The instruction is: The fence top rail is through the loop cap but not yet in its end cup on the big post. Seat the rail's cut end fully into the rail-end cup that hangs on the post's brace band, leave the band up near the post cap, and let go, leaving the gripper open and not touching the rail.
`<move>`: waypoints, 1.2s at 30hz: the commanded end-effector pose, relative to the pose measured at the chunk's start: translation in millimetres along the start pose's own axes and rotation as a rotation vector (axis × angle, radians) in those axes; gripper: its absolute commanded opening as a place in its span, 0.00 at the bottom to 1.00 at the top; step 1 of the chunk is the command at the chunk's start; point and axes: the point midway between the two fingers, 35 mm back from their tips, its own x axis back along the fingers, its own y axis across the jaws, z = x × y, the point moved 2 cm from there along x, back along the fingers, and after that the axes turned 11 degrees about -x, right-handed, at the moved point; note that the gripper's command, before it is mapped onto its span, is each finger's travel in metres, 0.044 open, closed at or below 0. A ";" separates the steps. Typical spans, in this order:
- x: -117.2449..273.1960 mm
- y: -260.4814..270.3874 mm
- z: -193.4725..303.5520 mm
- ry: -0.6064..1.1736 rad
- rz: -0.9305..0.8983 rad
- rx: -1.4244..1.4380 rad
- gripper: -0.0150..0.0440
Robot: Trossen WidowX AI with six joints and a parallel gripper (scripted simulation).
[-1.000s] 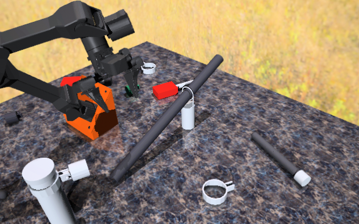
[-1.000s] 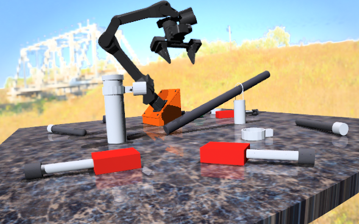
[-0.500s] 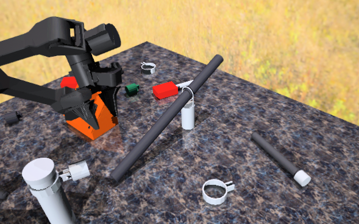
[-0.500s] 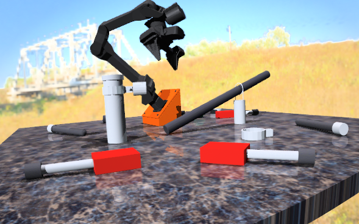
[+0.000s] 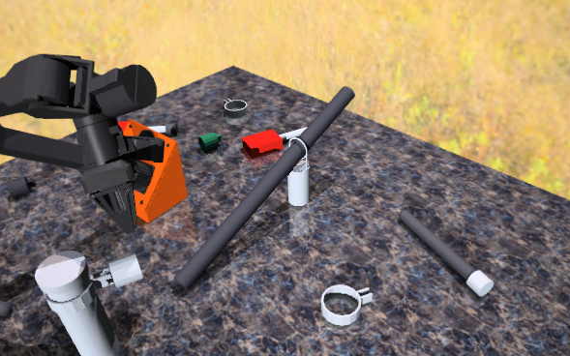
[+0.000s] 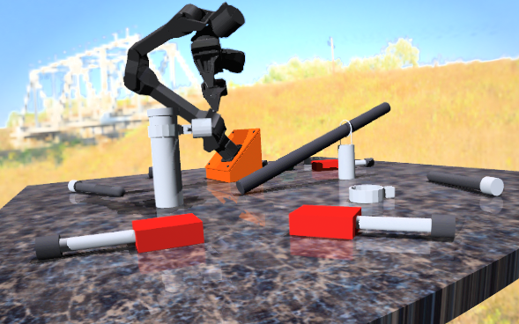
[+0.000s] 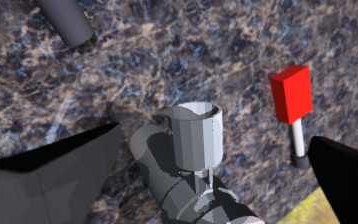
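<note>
The dark rail (image 5: pixel 249 208) (image 6: pixel 297 158) (image 7: pixel 70 22) slants through the loop (image 5: pixel 306 155) (image 6: pixel 351 131) on the short white post (image 5: pixel 298 189) (image 6: pixel 346 163). Its lower end is down at the table, apart from the cup. The pale rail-end cup (image 5: pixel 126 271) (image 6: pixel 202 128) (image 7: pixel 197 142) hangs sideways from the brace band (image 6: pixel 162 130), high on the big post (image 6: pixel 166 172), just under the post cap (image 5: pixel 62 271) (image 6: pixel 160 112). My gripper (image 6: pixel 212 98) (image 7: pixel 212 138) is open and empty, above the table and touching neither rail nor cup. The cup shows between its fingers in the wrist view.
The orange arm base (image 5: pixel 171 189) (image 6: pixel 253 150) stands behind the rail's lower end. A loose white band (image 5: pixel 340 316) (image 6: pixel 365 194) and a dark rod (image 5: pixel 437 247) (image 6: pixel 460 180) with a white cap lie near the short post. Red blocks (image 6: pixel 169 233) (image 6: pixel 323 222) with white stems lie in front.
</note>
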 end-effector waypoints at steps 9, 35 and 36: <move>-10.8 -2.6 14.7 0.026 0.008 0.109 1.00; -54.4 6.8 15.1 0.021 -0.006 0.103 1.00; -56.0 6.8 15.0 0.021 -0.006 0.103 1.00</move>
